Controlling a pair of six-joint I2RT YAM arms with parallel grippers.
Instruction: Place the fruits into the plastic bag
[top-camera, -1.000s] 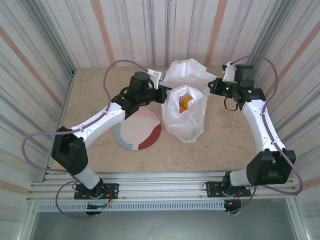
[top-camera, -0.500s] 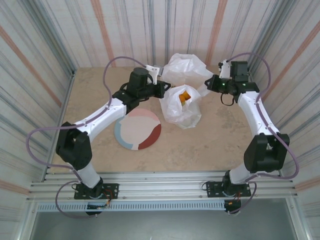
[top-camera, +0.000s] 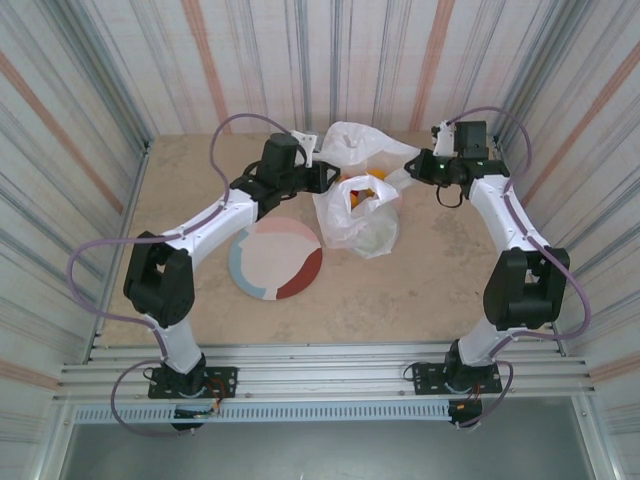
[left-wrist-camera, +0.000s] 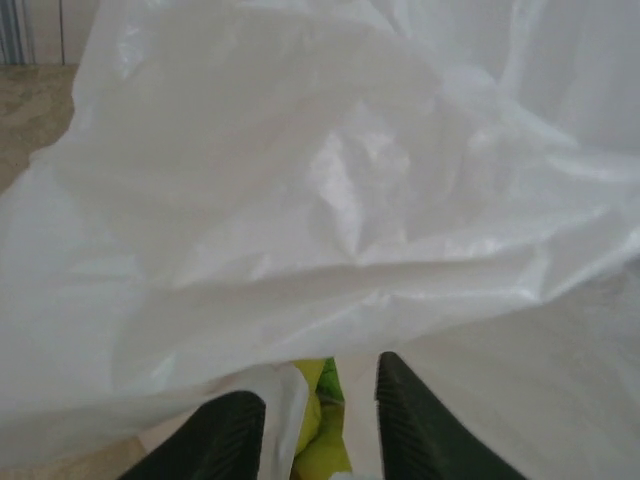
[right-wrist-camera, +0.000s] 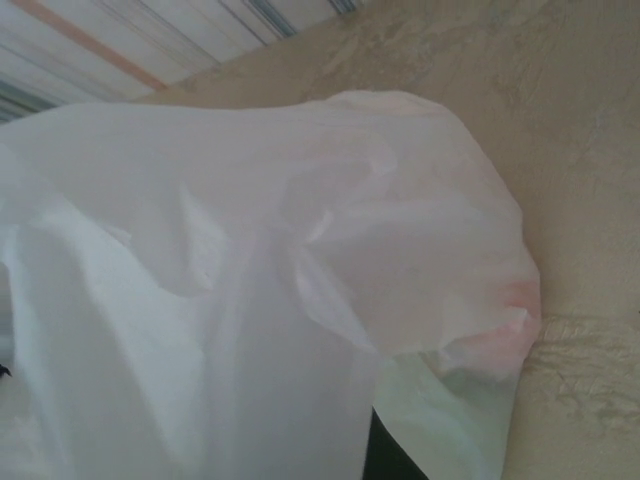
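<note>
Beyond the round plate (top-camera: 290, 262), the white plastic bag (top-camera: 365, 225) slumps on the table (top-camera: 440, 270) with fruits (top-camera: 358, 197) inside, the left gripper (left-wrist-camera: 318, 385) parted at its rim, while I cannot tell the right gripper's (top-camera: 408, 167) film-covered jaws.

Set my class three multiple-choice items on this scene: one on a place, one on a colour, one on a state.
1. Where does the plate lie relative to the plastic bag?
A) inside it
B) on the table, on the left arm's side of it
C) on top of it

2. What colour are the fruits seen in the bag's mouth?
A) blue
B) purple
C) orange-yellow

3. How is the bag?
A) folded flat
B) crumpled, mouth open upward
C) hanging off the table edge

Answers:
1 B, the top view shows it flat beside the bag.
2 C, that colour shows in the opening.
3 B, the fruit inside is visible from above.
</note>
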